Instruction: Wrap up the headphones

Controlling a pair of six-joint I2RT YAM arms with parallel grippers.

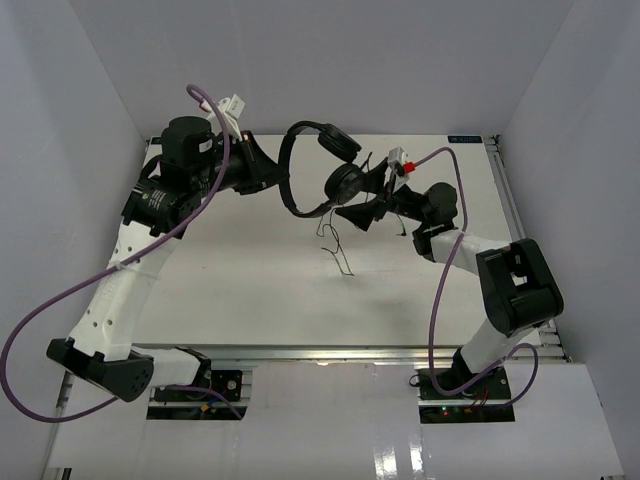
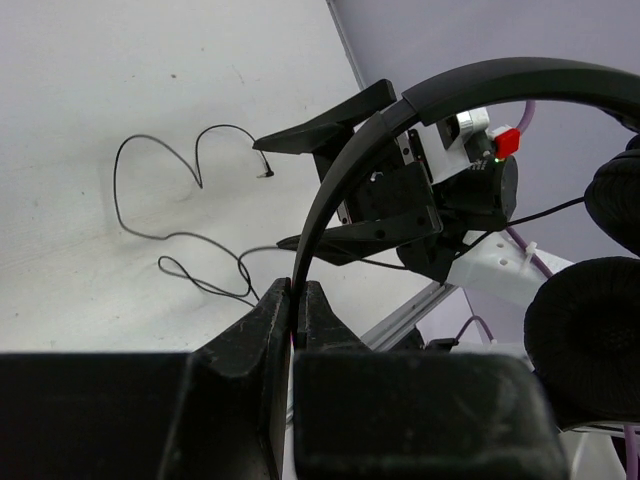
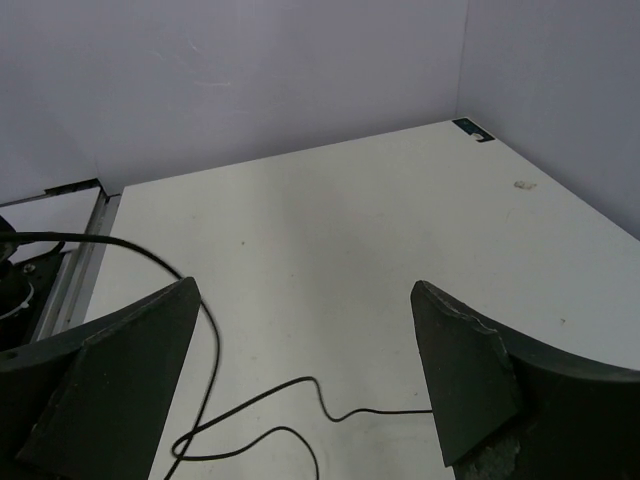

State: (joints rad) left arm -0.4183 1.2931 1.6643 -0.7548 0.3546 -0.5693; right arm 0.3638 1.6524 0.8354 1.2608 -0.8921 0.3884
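Observation:
The black headphones [image 1: 282,180] hang above the white table [image 1: 230,290], both earcups [image 1: 344,183] off the surface. My left gripper [image 1: 264,172] is shut on the thin headband [image 2: 340,180], which rises from between its fingers [image 2: 262,330] in the left wrist view. The padded earcups [image 2: 590,350] hang at that view's right. My right gripper [image 1: 354,197] is open and empty, right next to the lower earcup and above the thin cord [image 1: 337,246]. In the right wrist view the cord [image 3: 300,385] loops on the table below the spread gripper [image 3: 303,290]. Its plug [image 2: 265,172] lies loose.
White walls close the table at the back and both sides. A metal rail [image 1: 505,190] runs along the right table edge. Thick purple robot cables [image 1: 60,300] hang from both arms. The right arm's wrist [image 2: 450,190] shows close behind the headband.

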